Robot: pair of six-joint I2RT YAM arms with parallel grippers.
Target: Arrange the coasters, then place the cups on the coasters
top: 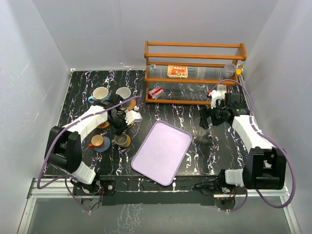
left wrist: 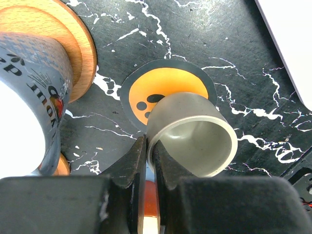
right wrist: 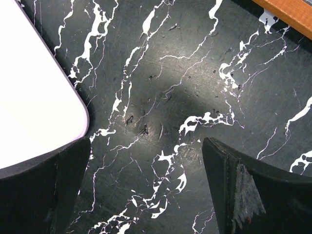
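Left gripper [left wrist: 149, 168] pinches grey cup [left wrist: 197, 139] at rim (over dotted coaster [left wrist: 163, 85]).

The wall of a cup [left wrist: 195, 136] stands between the fingers of our left pincer [left wrist: 149, 153], and the cup sits over the dotted coaster [left wrist: 165, 83]. Left of that pincer, a second mug [left wrist: 29, 97] stands on a second coaster [left wrist: 63, 39]; the tray [left wrist: 292, 44] lies to the right. Under our right pincer [right wrist: 146, 185] lies the tabletop [right wrist: 170, 97], with the tray's corner at its left.

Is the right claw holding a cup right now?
No, the right claw stands wide open above the black marble table, with nothing between its two sides.
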